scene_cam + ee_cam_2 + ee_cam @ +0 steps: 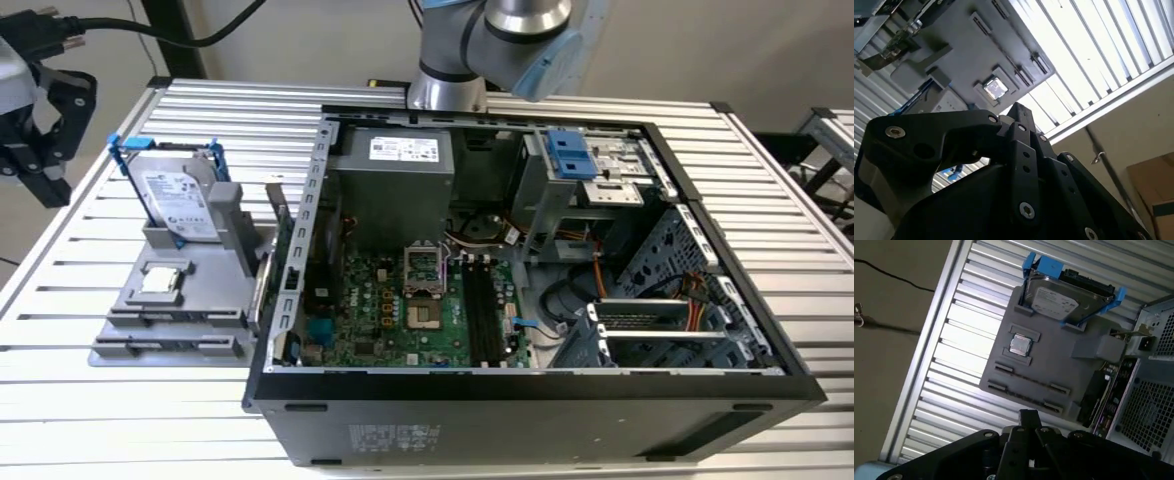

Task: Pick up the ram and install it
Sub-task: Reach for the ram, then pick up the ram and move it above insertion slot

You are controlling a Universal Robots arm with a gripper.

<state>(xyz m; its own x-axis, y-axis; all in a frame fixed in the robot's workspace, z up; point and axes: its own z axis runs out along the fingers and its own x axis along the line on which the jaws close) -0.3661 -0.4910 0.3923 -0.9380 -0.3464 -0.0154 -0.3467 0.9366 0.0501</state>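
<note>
Though beside the table (200, 110), pincer (1019, 109) closed in second wrist view.

An open computer case (534, 388) fills the middle of the frame on the slatted counter (227, 110). Left of it, a grey fixture (207, 295) carries an upright hard drive (174, 195) and a small processor chip (163, 279). The black end effector (51, 185) hangs at the upper left edge.

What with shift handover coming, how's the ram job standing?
Shut, empty gripper by gray tray. The ram not gripped; thin sticks in tray's long slotted holders may be it. Nothing between them.
</note>
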